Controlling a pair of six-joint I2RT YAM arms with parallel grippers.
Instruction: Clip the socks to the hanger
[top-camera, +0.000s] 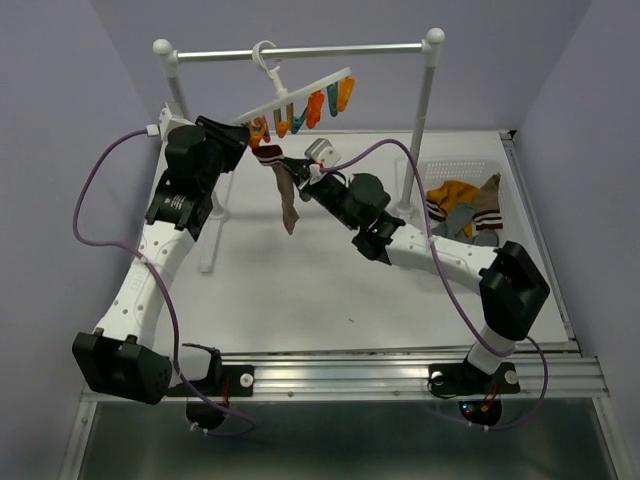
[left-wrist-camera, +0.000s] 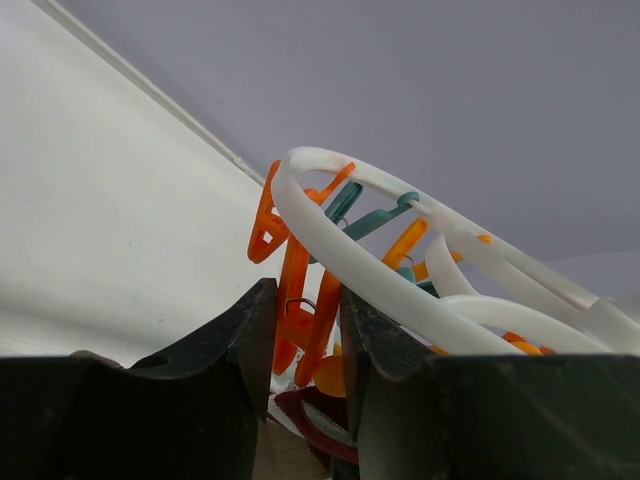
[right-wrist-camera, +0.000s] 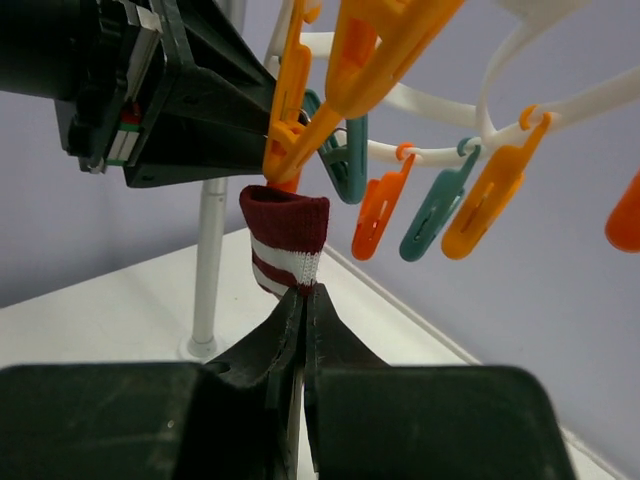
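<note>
Under hanger (left-wrist-camera: 360, 272), your left gripper (left-wrist-camera: 305, 295) squeezes orange clip (left-wrist-camera: 293, 270); right gripper (right-wrist-camera: 301, 297) pinches striped sock (right-wrist-camera: 287, 225), cuff just below clip. No sock clipped yet; other socks (top-camera: 455, 195) wait in basket (top-camera: 462, 163).

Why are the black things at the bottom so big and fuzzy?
Left wrist view: the left gripper has its jaws right by the lens, so they look huge and soft-edged. Right wrist view: same for the right gripper; the striped sock looks sharp. Top view: even light.

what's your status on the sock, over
Left end effector shut on orange clip of hanger. Right end effector shut on striped sock, cuff under that clip. Nothing between them.
</note>
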